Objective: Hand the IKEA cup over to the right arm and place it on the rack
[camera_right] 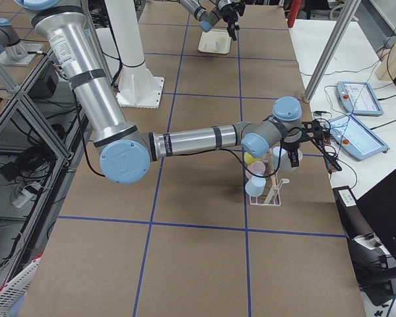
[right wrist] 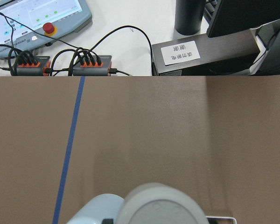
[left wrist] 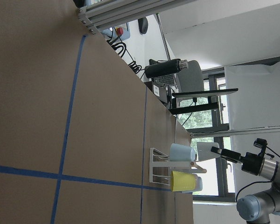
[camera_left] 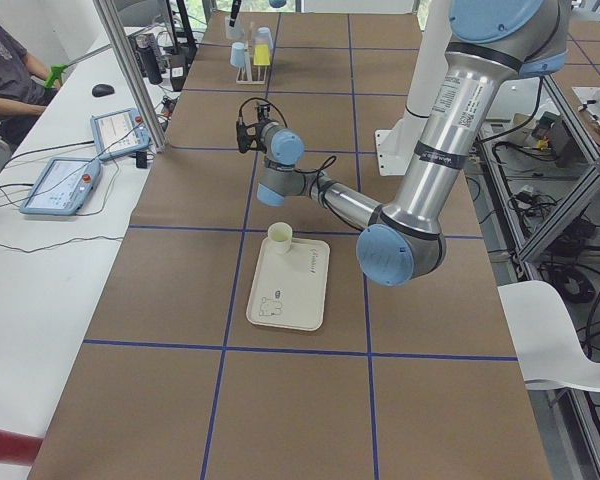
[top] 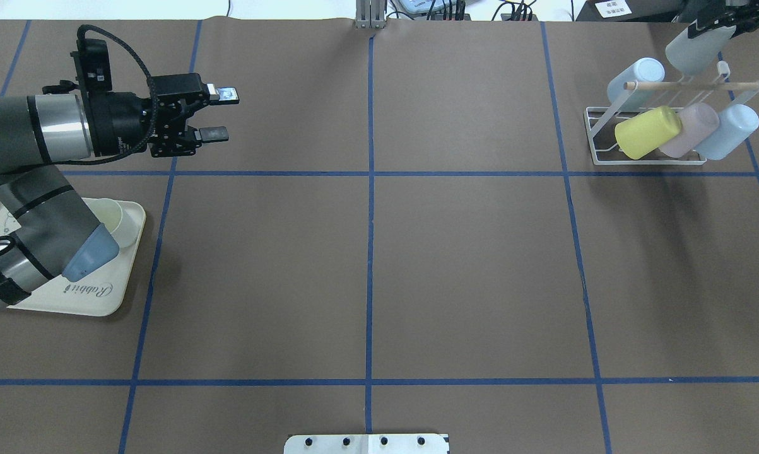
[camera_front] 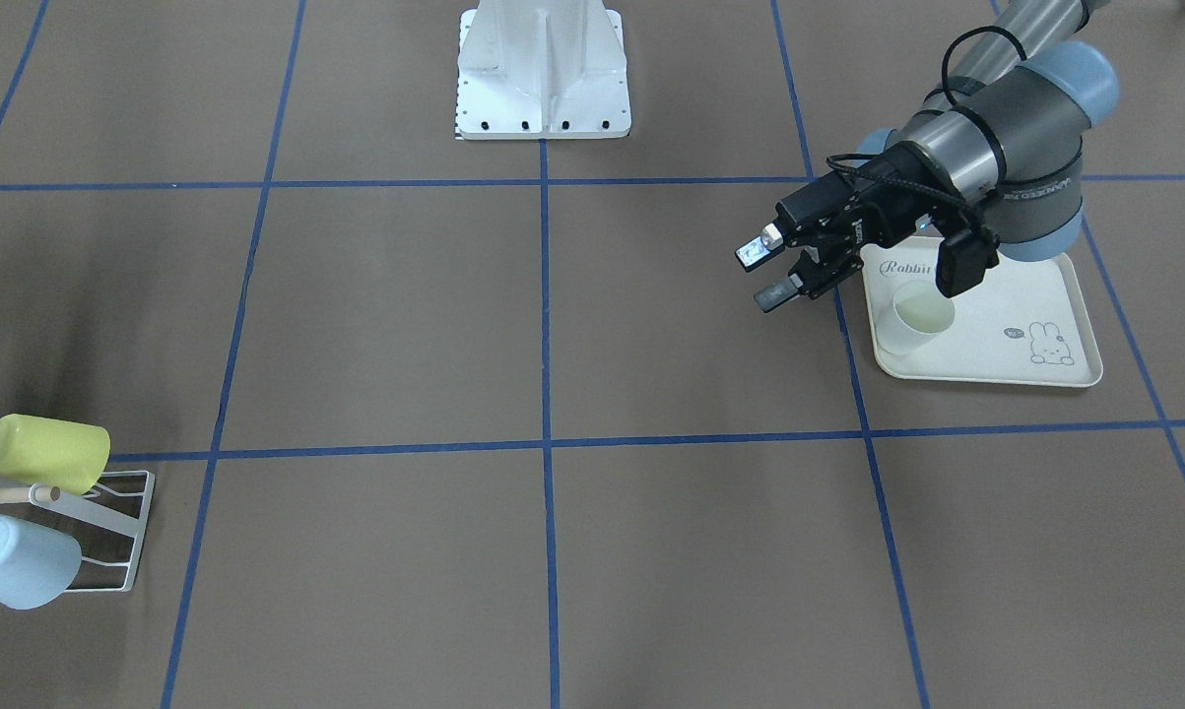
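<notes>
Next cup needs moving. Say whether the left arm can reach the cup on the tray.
Probably yes: the cup stands upright, alone on the tray, and the left gripper hovers close by, jaws open and empty.

1. The near left arm (camera_left: pixel 420 170) reaches left over the brown desk (camera_left: pixel 180 300); the left end effector (camera_left: pixel 244 131) hangs just beyond the tray.
2. The cream tray (camera_left: pixel 290 300) lies flat, with a cream cup (camera_left: pixel 280 237) upright at its far end.
3. Far off, the rack (camera_left: pixel 248 76) carries yellow and blue cups. The right end effector (camera_left: pixel 235 10) is above it, a pale cup (camera_left: pixel 235 28) just below.
4. A person (camera_left: pixel 5 70) sits far left.
</notes>
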Available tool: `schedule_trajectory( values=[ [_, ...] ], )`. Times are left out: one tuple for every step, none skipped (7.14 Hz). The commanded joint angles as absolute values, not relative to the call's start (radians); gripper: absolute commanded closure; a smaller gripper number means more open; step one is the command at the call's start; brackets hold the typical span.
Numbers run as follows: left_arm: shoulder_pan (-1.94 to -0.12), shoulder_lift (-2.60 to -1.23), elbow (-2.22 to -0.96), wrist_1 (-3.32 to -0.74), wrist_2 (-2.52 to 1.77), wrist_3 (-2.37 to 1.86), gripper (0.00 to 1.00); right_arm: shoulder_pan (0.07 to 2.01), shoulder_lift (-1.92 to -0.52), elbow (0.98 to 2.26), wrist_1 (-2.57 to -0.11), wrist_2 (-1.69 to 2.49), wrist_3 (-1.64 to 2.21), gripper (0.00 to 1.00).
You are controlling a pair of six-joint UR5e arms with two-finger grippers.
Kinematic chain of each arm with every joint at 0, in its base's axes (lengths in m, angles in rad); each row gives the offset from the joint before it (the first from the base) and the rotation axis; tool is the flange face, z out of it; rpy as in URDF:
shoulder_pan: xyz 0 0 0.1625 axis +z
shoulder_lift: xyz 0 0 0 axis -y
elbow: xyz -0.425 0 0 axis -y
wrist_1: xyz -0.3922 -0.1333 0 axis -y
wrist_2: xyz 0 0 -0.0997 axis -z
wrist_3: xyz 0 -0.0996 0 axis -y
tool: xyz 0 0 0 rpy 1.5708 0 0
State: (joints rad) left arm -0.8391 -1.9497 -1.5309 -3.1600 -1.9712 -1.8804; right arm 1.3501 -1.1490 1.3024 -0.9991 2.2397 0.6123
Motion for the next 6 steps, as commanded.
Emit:
schedule_trajectory(
  values=[
    [-0.838, -1.950, -1.531, -3.160, -1.970, -1.882, 0.00, 1.335, -1.160, 1.301, -0.999, 2.214, 0.612, 0.67],
    [-0.838, -1.950, -1.531, -3.160, -1.970, -1.882, 0.00, 1.325, -1.161, 1.301, -1.000, 2.204, 0.612, 0.67],
    [-0.838, -1.950, -1.531, -3.160, -1.970, -1.882, 0.00, 1.325, -1.167, 1.298, -1.000, 2.204, 0.611, 0.65],
    [-0.838, -1.950, -1.531, -3.160, -1.970, -1.882, 0.00, 1.324, -1.169, 1.296, -1.000, 2.204, 0.612, 0.55],
    [-0.838, -1.950, -1.531, -3.160, -1.970, -1.882, 0.00, 1.315, -1.169, 1.284, -0.997, 2.200, 0.612, 0.27],
    [-0.838, -1.950, -1.531, -3.160, -1.971, -1.882, 0.00, 1.304, -1.169, 1.279, -0.997, 2.183, 0.614, 0.10]
  ],
)
